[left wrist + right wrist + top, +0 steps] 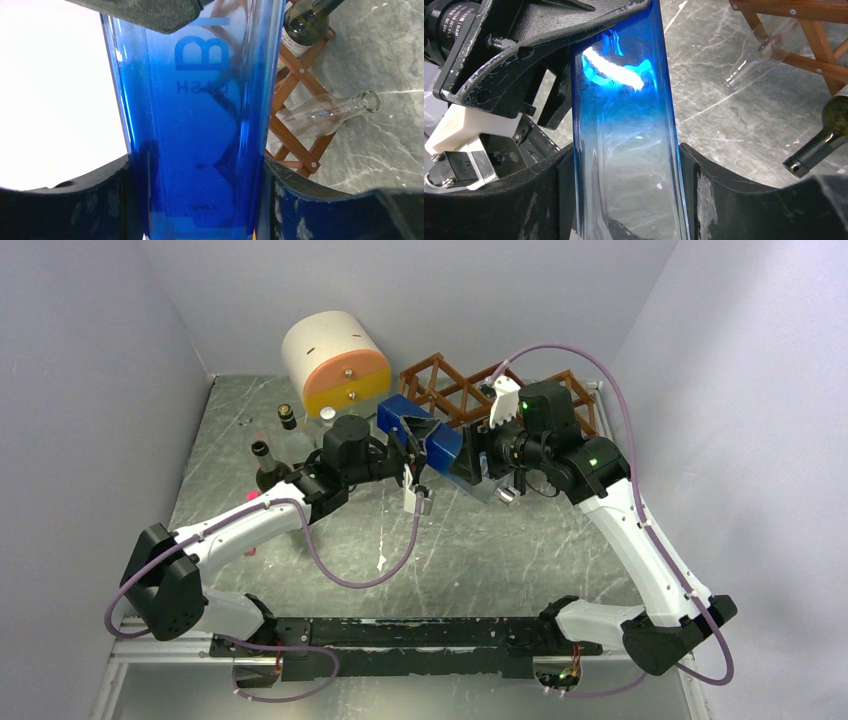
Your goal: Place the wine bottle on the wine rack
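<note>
A square blue glass wine bottle [432,443] is held in the air over the table's middle, lying roughly level between both grippers. My left gripper [408,450] is shut on its deep blue end [197,125]. My right gripper [482,464] is shut on its paler, near-clear end [629,165]. The reddish-brown wooden wine rack [470,390] stands just behind the bottle at the back. In the left wrist view the rack [295,95] holds a dark bottle [307,20] and a clear bottle [332,111]. The rack [809,30] also shows in the right wrist view.
A round cream-and-orange drawer unit [335,362] stands at the back left. One dark bottle [267,466] [291,426] and two clear ones [326,420] stand on the left of the table. In the right wrist view a dark bottle neck [819,142] and a clear bottle neck [751,57] stick out from the rack.
</note>
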